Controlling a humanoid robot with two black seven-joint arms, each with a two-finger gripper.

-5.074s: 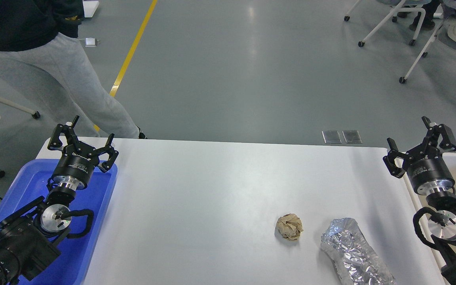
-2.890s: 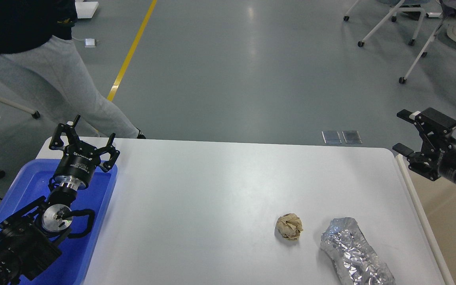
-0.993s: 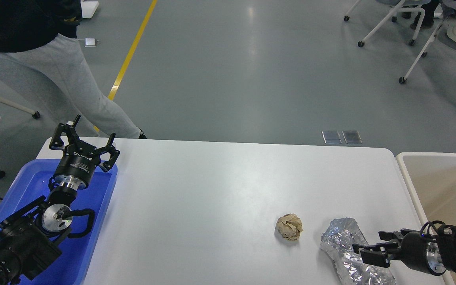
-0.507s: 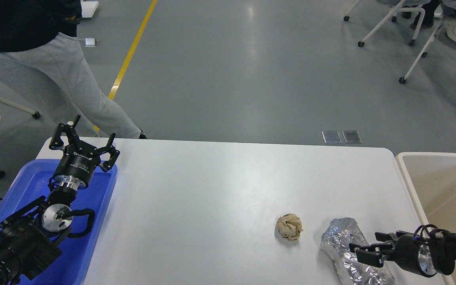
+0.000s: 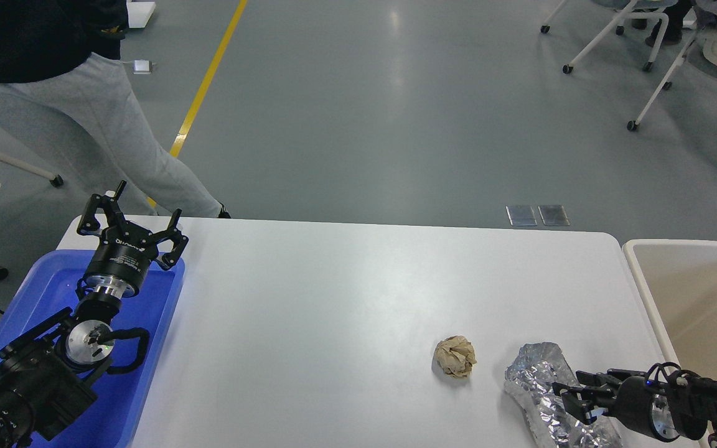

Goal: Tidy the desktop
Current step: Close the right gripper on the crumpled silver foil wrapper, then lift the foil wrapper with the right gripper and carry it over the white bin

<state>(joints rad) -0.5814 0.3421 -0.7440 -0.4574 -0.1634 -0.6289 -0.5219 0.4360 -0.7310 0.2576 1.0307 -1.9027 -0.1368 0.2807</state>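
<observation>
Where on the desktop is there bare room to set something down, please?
The desktop is bare from the blue tray and left gripper across to the brown paper ball, and along the far edge. It is crowded near the right front, where the right gripper meets the foil wrapper beside the beige bin.

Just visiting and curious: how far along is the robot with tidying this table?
Nothing looks put away yet. The crumpled paper ball and the foil bag both lie on the desktop, and what shows of the beige bin is bare. The right gripper is at the foil bag, its grip unclear. The left gripper hovers open over the blue tray.
</observation>
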